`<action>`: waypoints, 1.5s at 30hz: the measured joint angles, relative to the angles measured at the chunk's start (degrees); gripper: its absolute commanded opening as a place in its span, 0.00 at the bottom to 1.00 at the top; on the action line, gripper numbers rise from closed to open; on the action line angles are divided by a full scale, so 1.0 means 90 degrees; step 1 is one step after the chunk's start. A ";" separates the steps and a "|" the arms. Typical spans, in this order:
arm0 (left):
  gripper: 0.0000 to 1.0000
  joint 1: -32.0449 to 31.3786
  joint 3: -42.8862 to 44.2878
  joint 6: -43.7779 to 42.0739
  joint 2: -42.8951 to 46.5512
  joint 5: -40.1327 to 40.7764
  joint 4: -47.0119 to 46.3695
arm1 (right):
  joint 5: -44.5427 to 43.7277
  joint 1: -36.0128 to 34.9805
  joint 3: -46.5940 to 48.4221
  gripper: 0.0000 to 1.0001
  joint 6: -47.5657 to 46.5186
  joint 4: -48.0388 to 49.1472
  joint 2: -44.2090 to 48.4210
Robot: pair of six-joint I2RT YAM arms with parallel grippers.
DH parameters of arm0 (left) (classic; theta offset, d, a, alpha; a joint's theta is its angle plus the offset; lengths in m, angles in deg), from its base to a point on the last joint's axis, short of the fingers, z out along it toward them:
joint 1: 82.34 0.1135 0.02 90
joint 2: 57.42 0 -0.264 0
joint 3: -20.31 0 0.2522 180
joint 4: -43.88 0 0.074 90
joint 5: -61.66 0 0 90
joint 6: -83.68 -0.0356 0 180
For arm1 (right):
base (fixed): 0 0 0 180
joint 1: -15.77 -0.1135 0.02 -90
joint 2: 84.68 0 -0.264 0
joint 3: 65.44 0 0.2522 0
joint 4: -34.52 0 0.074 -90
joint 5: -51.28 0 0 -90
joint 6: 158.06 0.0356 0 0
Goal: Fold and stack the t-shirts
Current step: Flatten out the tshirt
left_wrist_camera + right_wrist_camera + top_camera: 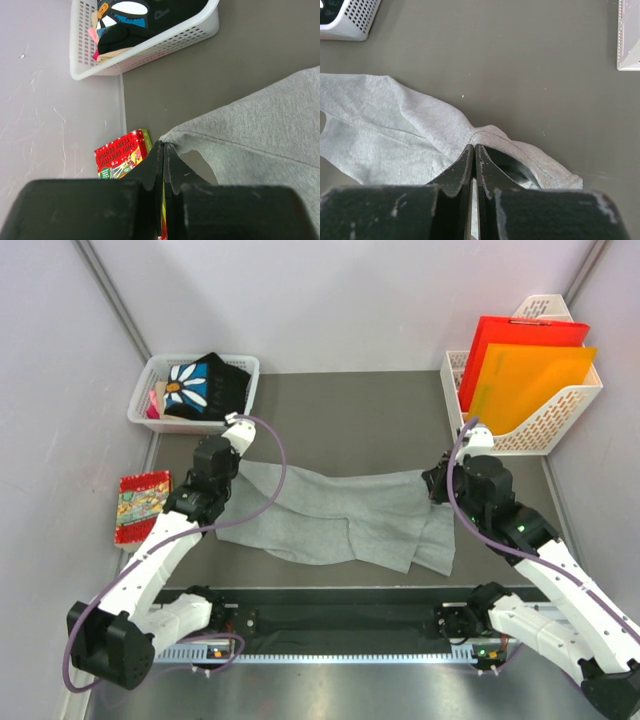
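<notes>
Pinches grey t-shirt (340, 515) at both far corners with left gripper (164, 145) and right gripper (474, 146), both closed tight on cloth, likely to pull it flat for folding. Lies rumpled in middle of table (350, 410). Leaves black daisy t-shirt (225, 385) in white basket (235, 359) for later.

Pale grey walls (330, 300) box in the dark grey tabletop (350, 410) on three sides; the light over it is soft and even.

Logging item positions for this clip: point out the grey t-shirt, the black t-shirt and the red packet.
grey t-shirt (330, 515), top view, middle of the cloth.
black t-shirt (188, 386), top view, its daisy print.
red packet (143, 505), top view, centre of cover.
</notes>
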 measured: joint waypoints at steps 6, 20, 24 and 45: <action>0.00 0.0000 -0.0019 0.0000 0.0000 -0.0005 0.0000 | 0.0000 0.0000 -0.0002 0.00 0.0002 -0.0007 -0.0010; 0.00 0.0000 -0.0019 0.0002 0.0000 -0.0022 0.0000 | 0.0002 0.0000 -0.0087 0.00 0.0002 0.0061 -0.0015; 0.00 0.0000 -0.0019 0.0005 0.0000 -0.0022 -0.0002 | 0.0010 0.0000 -0.0097 0.00 0.0007 0.0078 -0.0027; 0.00 0.0000 -0.0019 0.0024 0.0117 -0.0092 0.0022 | 0.0051 0.0000 -0.0209 0.00 0.0058 0.0083 -0.0032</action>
